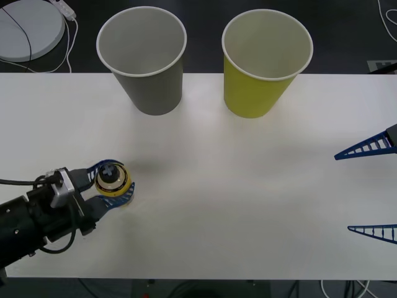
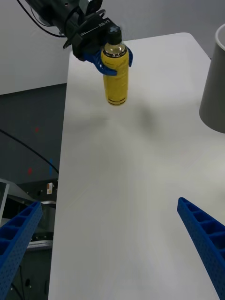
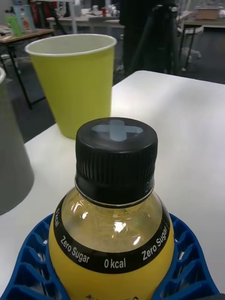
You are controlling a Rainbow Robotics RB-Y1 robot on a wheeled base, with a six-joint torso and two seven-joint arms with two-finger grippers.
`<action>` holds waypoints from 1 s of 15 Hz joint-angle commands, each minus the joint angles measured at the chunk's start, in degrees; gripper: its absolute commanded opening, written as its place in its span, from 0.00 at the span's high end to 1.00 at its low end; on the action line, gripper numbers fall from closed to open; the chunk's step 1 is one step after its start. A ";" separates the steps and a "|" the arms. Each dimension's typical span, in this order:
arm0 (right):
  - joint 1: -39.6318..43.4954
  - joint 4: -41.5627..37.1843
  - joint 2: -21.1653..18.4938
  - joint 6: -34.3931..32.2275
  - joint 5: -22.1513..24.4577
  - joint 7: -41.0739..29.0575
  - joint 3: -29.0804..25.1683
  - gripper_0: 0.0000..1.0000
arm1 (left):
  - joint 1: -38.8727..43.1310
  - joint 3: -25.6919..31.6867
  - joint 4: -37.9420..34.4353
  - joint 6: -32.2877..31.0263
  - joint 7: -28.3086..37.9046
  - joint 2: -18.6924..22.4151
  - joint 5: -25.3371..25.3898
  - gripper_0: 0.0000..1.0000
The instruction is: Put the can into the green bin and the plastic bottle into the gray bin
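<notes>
Since the gray bin (image 1: 142, 59) is where this goes, my plan is to lift straight up, carry across the surface (image 1: 236, 205) and only let go once I'm over its white rim; too low and I'd probably knock it. The green bin (image 1: 265, 62) sits just beside it, so aim matters. My left arm reaches in low, well short of the gray bin, left claw (image 1: 110, 184) closed around the plastic bottle (image 1: 111, 180) below its cap. Right claw (image 1: 371, 189) waits wide open, empty, well off past the green bin.
</notes>
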 commanded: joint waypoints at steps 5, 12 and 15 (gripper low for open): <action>0.00 0.00 0.00 0.00 0.01 0.00 0.00 0.00 | 0.44 2.64 -0.29 6.16 4.18 2.03 5.10 1.00; 0.00 0.00 0.00 0.00 0.01 0.00 0.00 0.00 | 0.61 11.34 -3.72 3.88 26.59 4.22 -9.05 1.00; 0.00 0.00 0.00 0.00 0.01 0.00 0.00 0.00 | 0.61 17.76 -5.04 -2.63 36.08 4.22 -14.33 1.00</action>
